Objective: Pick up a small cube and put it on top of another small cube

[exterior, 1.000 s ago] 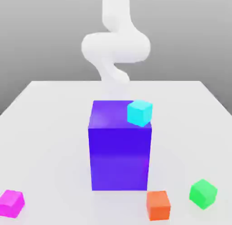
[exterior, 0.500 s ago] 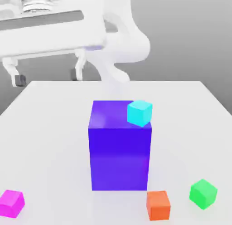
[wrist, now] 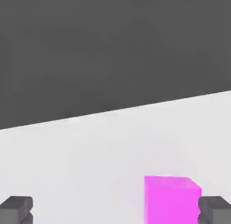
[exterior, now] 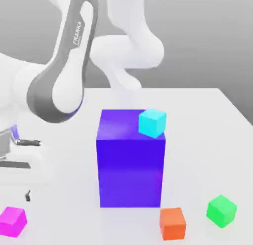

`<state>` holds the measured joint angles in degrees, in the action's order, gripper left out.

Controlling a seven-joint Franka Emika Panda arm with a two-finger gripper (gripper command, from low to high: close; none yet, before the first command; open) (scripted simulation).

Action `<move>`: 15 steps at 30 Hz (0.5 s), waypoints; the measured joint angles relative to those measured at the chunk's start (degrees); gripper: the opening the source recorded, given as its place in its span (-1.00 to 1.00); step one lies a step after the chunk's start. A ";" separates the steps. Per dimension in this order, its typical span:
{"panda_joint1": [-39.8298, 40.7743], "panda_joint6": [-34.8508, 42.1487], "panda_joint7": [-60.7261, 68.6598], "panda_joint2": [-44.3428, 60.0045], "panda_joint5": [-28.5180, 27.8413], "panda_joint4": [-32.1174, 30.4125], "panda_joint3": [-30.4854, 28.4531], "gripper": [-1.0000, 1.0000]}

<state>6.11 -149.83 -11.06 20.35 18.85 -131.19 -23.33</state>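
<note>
Nothing is stacked yet: the gripper, jaws spread wide and empty, is hanging just above the magenta cube lying on the table well off the big blue-purple block's exterior-view left, while the green cube is sitting bare toward the block's opposite side, awaiting it.

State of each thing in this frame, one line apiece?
gripper: open, holding nothing
magenta cube: on the table, not gripped
green cube: on the table, nothing stacked on it
orange cube: on the table
cyan cube: atop the blue block
</note>
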 joint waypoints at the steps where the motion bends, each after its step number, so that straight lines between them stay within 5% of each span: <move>1: 0.73 -1.05 0.69 1.91 0.37 0.20 0.24 0.00; 4: 3.80 -5.29 3.45 8.12 3.65 1.59 3.54 0.00; 5: 4.88 -6.71 4.39 10.12 4.90 2.10 4.85 -1.00; 15: 2.65 -3.30 2.04 5.44 1.64 0.83 1.90 -1.00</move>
<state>8.76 -153.13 -9.02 25.78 20.49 -130.35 -21.43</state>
